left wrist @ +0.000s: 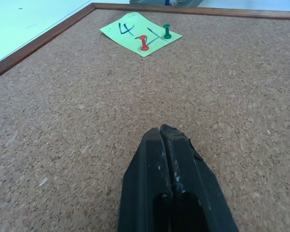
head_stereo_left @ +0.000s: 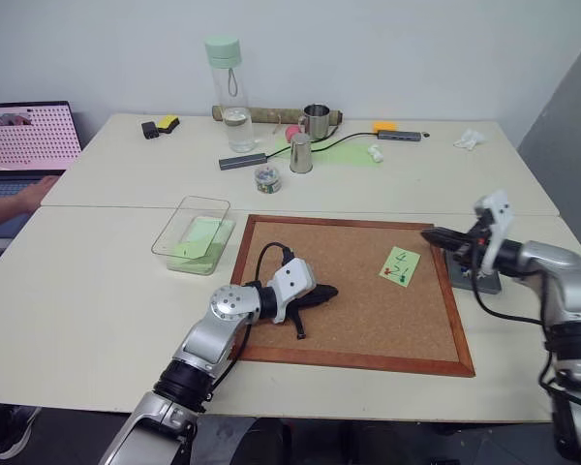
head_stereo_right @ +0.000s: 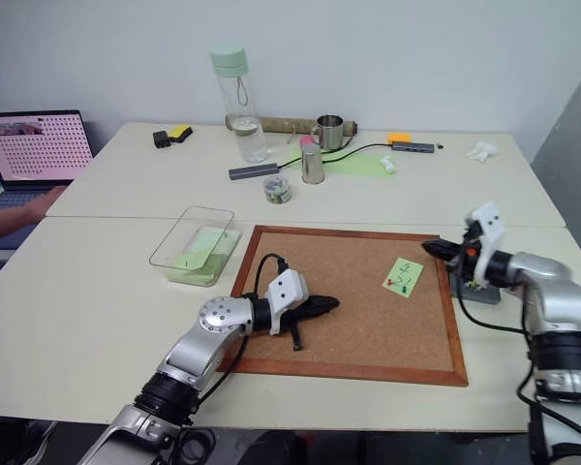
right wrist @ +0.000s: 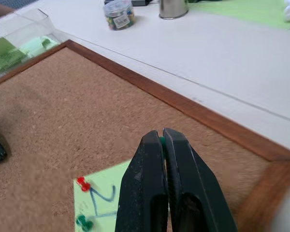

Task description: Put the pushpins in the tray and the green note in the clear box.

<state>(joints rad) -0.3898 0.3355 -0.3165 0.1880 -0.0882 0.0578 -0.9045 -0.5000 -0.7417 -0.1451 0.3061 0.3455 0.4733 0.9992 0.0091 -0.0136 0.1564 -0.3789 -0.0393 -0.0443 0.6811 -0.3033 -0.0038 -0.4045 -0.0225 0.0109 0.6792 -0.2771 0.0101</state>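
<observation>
Left gripper (head_stereo_left: 331,292): lies low over the near-middle of the large wood-framed cork board (head_stereo_left: 368,334). Its black fingers are pressed together with nothing between them, and the tips point across the cork toward the note.

Small pale-green square paper note (head_stereo_left: 399,265): lies on the cork board toward its right side, well apart from the left gripper. It carries dark pen marks. Two pushpins stand in it, a red-headed pushpin (left wrist: 144,43) and a green-headed pushpin (left wrist: 167,32), close beside each other.

Right gripper (right wrist: 162,134): raised over the right edge of the board, just beyond the note. Its fingers are closed, with a small green piece (right wrist: 162,140) pinched at the tips. The piece looks like a pin head but is too small to confirm.

Small shallow dark-grey square tray (head_stereo_left: 462,278): sits on the pale counter (head_stereo_left: 77,291) just outside the board's right frame, under the right wrist. Its contents cannot be made out.

Transparent rectangular plastic box (head_stereo_left: 205,201): sits on the counter just off the board's far-left corner, with pale-green sheets under or in it. The note is not in it.

Further back stand a small round jar of mixed pins (head_stereo_left: 266,177), a steel cup (head_stereo_left: 300,153) and a tall clear bottle (head_stereo_left: 230,92). At far left are an open laptop (head_stereo_left: 29,136) and a person's hand (head_stereo_left: 34,194).
</observation>
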